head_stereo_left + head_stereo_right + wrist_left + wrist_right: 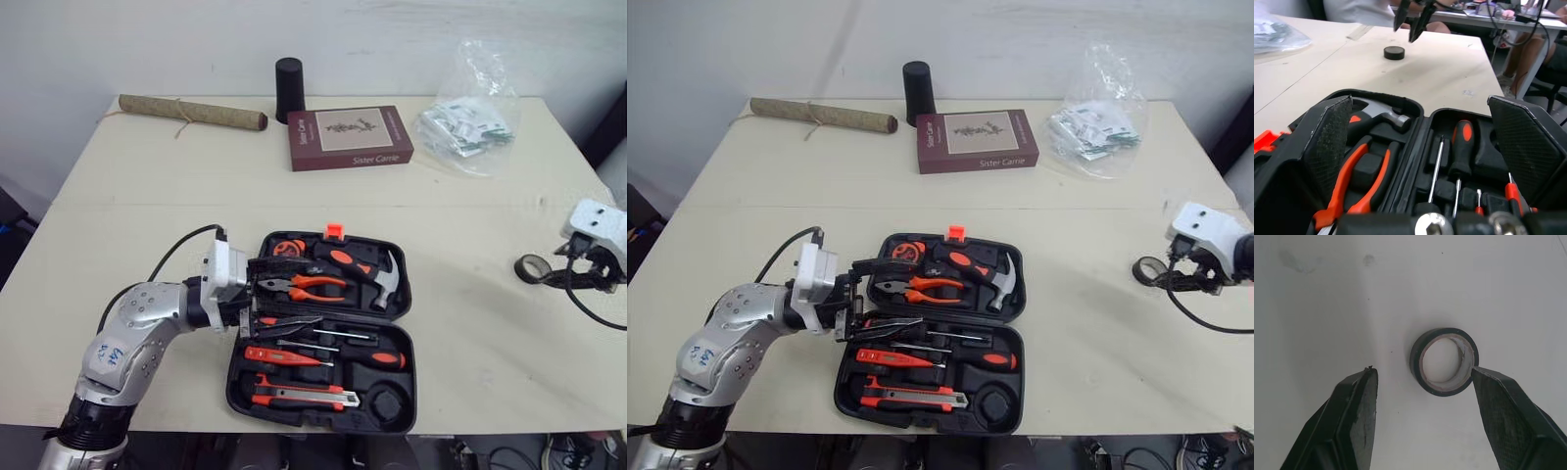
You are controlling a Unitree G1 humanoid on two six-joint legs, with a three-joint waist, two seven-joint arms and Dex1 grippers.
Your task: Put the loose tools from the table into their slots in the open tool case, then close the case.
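Tape roll loose on table; both grippers spread, neither holding anything.
Head view: tape roll (532, 266) lies flat, well right of the open tool case (392, 406), with the right gripper (580, 278) just beside it. The left gripper (269, 291) is at the case's left edge, fingers wide. Left wrist view: that gripper spans the case halves; the roll lies beyond. Right wrist view: the roll lies between the part-open fingers, by one fingertip.

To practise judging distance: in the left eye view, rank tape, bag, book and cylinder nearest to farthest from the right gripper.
1. Tape, just beside the right gripper.
2. Bag, far right.
3. Book, far middle.
4. Cylinder, behind the book's left end.
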